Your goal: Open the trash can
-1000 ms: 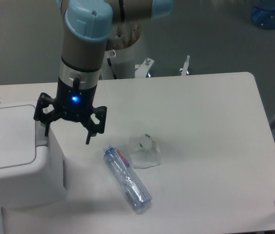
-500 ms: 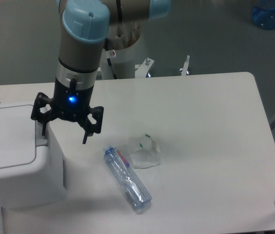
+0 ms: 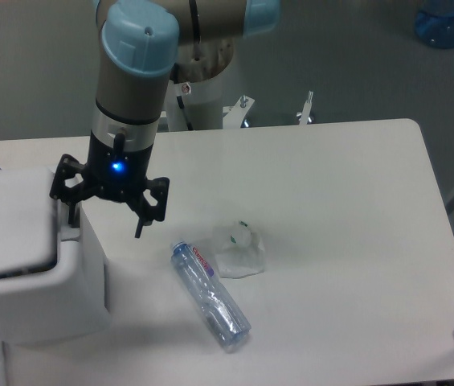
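Trash can (image 3: 38, 281): large white boxy bin at the left end of the table (image 3: 331, 241), partly cut off by the left frame edge. Its lid (image 3: 10, 221) has changed since half a second ago. Then it lay flat, with its outline flush in the top of the bin; now its near edge stands lifted, and a dark gap shows beneath it along the front. Judgement: the latch has released and the lid is starting to rise, so the opening is under way but not complete. The lid is only slightly raised.

Gripper (image 3: 104, 217): two black fingers spread apart, holding nothing. It stands over the bin's right top edge, with the left finger down at the recess beside the lid where the push tab sits and the right finger hanging clear of the bin's side above the table. Against the earlier frames it has drifted a little to the left and held its height. Whether the left finger is touching the tab cannot be told from this view.

Right of the bin, on the table: a clear plastic bottle (image 3: 210, 295) lying on its side, and just beside its cap end a crumpled white wrapper (image 3: 239, 250). Both are apart from the gripper and the bin.
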`<state>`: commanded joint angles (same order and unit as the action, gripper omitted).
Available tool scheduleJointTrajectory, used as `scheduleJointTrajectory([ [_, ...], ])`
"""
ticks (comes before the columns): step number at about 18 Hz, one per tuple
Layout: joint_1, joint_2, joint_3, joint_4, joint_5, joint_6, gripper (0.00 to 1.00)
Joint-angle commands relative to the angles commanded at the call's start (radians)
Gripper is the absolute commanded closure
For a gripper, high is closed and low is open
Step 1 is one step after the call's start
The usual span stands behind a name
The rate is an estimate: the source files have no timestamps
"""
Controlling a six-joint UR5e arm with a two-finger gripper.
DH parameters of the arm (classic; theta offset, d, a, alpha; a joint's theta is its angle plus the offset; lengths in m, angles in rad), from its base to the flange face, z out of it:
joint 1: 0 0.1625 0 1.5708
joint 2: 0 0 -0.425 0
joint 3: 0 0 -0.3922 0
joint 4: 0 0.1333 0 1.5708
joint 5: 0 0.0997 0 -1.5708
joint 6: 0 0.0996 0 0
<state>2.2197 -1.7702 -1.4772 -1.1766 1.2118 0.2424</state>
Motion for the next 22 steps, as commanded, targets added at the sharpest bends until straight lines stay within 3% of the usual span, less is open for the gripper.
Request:
scheduleJointTrajectory([
  [4, 0.000, -0.002, 0.011, 0.000, 0.000, 0.000, 0.00],
  [7, 0.002, -0.006, 0.072, 0.023, 0.005, 0.028, 0.00],
  [10, 0.058, -0.012, 0.126, 0.049, 0.021, 0.119, 0.00],
  [12, 0.087, -0.011, 0.129, 0.049, 0.113, 0.231, 0.00],
  [16, 0.126, -0.014, 0.129, 0.048, 0.328, 0.331, 0.00],
  [22, 0.239, -0.025, 0.127, 0.038, 0.353, 0.488, 0.00],
])
